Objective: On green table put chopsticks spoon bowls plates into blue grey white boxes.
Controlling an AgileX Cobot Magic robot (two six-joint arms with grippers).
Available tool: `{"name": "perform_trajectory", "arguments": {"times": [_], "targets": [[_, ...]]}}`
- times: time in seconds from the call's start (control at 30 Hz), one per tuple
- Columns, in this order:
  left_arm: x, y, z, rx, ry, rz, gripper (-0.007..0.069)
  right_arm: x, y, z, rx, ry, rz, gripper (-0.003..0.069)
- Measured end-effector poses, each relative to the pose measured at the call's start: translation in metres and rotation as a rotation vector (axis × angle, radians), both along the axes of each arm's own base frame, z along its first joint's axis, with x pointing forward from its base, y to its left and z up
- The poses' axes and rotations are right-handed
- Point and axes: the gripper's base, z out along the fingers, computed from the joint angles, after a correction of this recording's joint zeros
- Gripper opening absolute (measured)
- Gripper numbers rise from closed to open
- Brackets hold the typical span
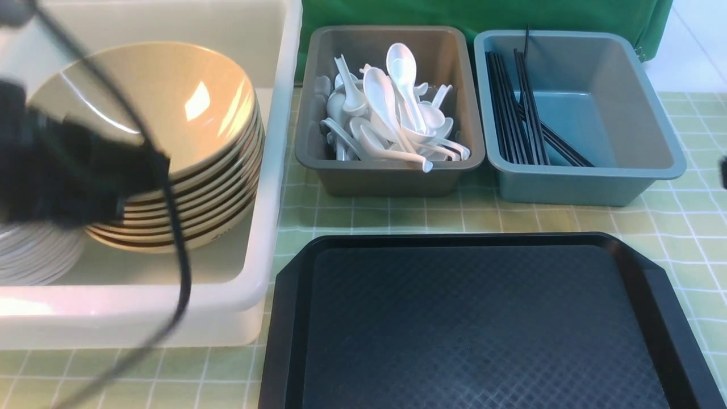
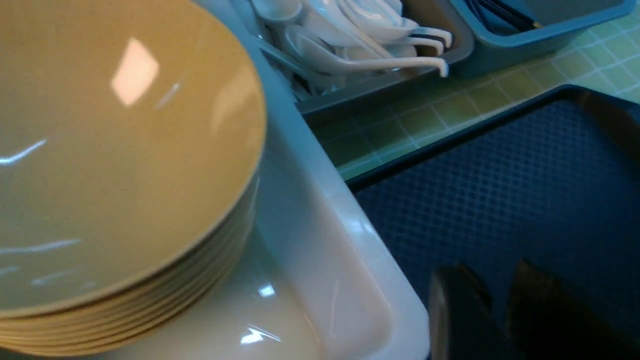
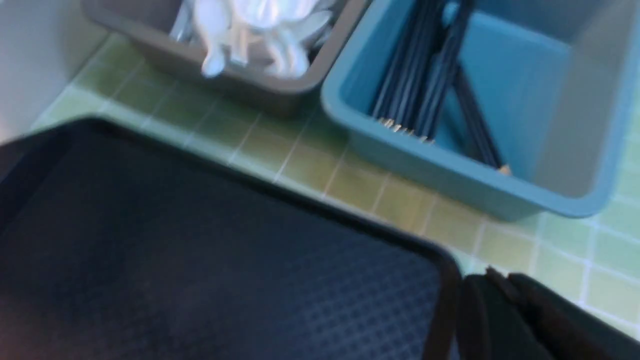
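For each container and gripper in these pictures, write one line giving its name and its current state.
white box: holds stacked bowls and plates
grey box: heaped with spoons
blue box: holds chopsticks along one side
black tray: bare
left gripper: partly open, closing, holding nothing
right gripper: shut, holding nothing

no readable text, no labels, no brand marks, no numbers on anything in view

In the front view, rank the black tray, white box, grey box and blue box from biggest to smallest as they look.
1. white box, though it is cut off at the left edge
2. black tray
3. blue box and grey box: too close to rank
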Motion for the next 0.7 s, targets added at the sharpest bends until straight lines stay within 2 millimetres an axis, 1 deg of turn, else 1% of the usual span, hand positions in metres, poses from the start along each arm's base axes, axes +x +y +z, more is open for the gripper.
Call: {"name": "perform_trajectory", "arguments": {"times": [0.03,0.07,0.13,0.17,0.23,0.3,0.37,0.4,0.47,0.57,0.7], "targets": [[-0.01,0.001,-0.004,-0.011,-0.013,0.001,0.0041,-0.01,-0.002,-0.002,0.007,-0.059,-0.009,0.0047],[-0.02,0.002,-0.011,-0.022,-0.024,0.005,0.0015,-0.022,-0.004,-0.013,0.014,-0.113,-0.022,0.0047],[-0.036,0.005,-0.023,-0.047,-0.05,0.017,0.0,-0.036,-0.007,-0.025,0.025,-0.182,-0.038,0.0047],[-0.039,0.005,-0.026,-0.057,-0.061,0.023,-0.0002,-0.039,-0.008,-0.029,0.027,-0.197,-0.041,0.0047],[-0.06,0.008,-0.046,-0.136,-0.101,0.042,-0.0001,-0.055,-0.012,-0.052,0.041,-0.282,-0.066,0.0047],[-0.07,0.008,-0.063,-0.192,-0.104,0.051,-0.0001,-0.061,-0.014,-0.071,0.047,-0.304,-0.08,0.0051],[-0.079,0.008,-0.076,-0.242,-0.119,0.057,-0.0001,-0.064,-0.015,-0.082,0.051,-0.322,-0.089,0.0058],[-0.084,0.009,-0.081,-0.268,-0.135,0.062,-0.0001,-0.066,-0.015,-0.09,0.051,-0.319,-0.093,0.0061],[-0.09,0.01,-0.088,-0.301,-0.172,0.073,-0.0001,-0.067,-0.016,-0.101,0.056,-0.304,-0.1,0.0068],[-0.098,0.012,-0.092,-0.326,-0.227,0.077,-0.0001,-0.067,-0.016,-0.108,0.08,-0.278,-0.112,0.0076],[-0.104,0.012,-0.092,-0.333,-0.253,0.064,-0.0001,-0.067,-0.016,-0.108,0.088,-0.278,-0.116,0.0078]]}}
